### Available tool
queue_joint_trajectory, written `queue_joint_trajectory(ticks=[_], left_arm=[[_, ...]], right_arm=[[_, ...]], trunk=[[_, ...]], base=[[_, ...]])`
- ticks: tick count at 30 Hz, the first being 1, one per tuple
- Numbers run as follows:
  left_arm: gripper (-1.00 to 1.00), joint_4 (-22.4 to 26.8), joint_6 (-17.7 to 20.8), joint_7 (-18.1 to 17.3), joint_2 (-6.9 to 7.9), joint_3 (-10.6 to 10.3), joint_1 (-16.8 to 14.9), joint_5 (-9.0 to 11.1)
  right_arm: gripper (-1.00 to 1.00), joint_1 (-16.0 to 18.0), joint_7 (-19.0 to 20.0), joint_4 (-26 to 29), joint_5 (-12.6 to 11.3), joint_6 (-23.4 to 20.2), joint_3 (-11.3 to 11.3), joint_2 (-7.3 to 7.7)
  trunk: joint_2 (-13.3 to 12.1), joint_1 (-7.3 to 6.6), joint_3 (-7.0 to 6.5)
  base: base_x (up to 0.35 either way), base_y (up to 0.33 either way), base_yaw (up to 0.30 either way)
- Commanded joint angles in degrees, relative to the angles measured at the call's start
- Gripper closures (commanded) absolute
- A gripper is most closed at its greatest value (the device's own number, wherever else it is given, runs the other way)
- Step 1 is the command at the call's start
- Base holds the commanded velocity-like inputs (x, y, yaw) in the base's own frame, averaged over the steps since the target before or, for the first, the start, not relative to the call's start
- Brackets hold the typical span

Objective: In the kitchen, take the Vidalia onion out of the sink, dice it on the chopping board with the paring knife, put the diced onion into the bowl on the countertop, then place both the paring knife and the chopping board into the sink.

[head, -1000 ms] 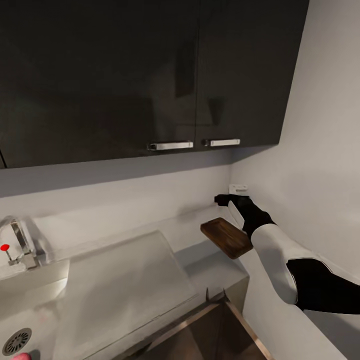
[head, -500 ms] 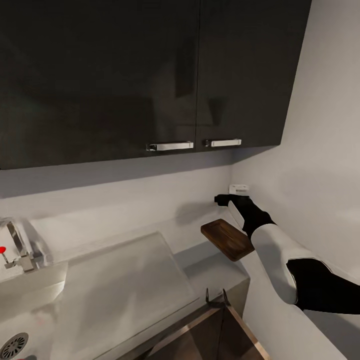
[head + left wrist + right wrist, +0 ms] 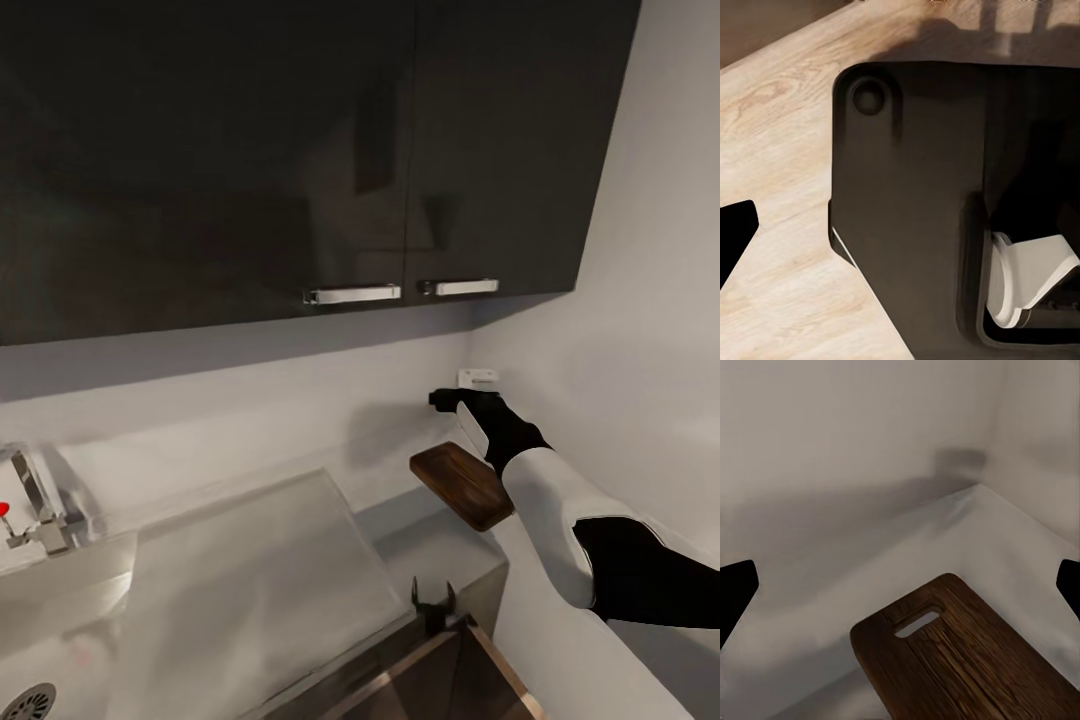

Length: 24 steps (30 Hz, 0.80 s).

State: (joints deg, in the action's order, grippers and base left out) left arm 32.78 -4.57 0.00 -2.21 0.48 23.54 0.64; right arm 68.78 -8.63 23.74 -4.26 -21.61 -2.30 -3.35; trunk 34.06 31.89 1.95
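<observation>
The chopping board lies at the right end of the countertop, near the wall corner, its handle slot pointing to the back wall. My right gripper hovers open just above the board's far end, fingertips wide apart and holding nothing. At the left is the sink, with its drain, drainboard wing and red-levered tap. The left gripper hangs low over the robot's dark base, one fingertip showing far out at the edge. Onion, paring knife and bowl are out of view.
Dark wall cabinets with steel handles hang over the counter. A white wall closes off the right side. Two small dark prongs stick up at the counter's front edge. Wooden floor lies below.
The head camera has moved slightly closer to the counter, so sink and tap slid left and down in the picture. The right arm and the board keep the same relation.
</observation>
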Motion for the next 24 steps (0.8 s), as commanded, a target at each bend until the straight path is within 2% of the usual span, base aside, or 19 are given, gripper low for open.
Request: queue_joint_trajectory(ticks=[1,12,24], left_arm=[[-1.0,0.0,-0.1,0.0,-0.03,0.0,0.0,0.1],[-1.0,-0.1,-0.1,0.0,-0.08,0.0,0.0,0.1],[-1.0,-0.1,-0.1,0.0,-0.04,0.0,0.0,0.1]], right_arm=[[-1.0,0.0,-0.4,0.1,-0.4,-0.3,-0.2,0.01],[-1.0,0.0,-0.4,0.1,-0.4,-0.3,-0.2,0.1],[-1.0,0.0,-0.4,0.0,-0.4,-0.3,-0.2,0.1]], trunk=[[0.1,0.04,0.1],[0.1,0.04,0.1],[0.1,0.04,0.1]], base=[[0.145,0.052,0.0],[0.034,0.006,0.0],[0.14,0.0,0.0]])
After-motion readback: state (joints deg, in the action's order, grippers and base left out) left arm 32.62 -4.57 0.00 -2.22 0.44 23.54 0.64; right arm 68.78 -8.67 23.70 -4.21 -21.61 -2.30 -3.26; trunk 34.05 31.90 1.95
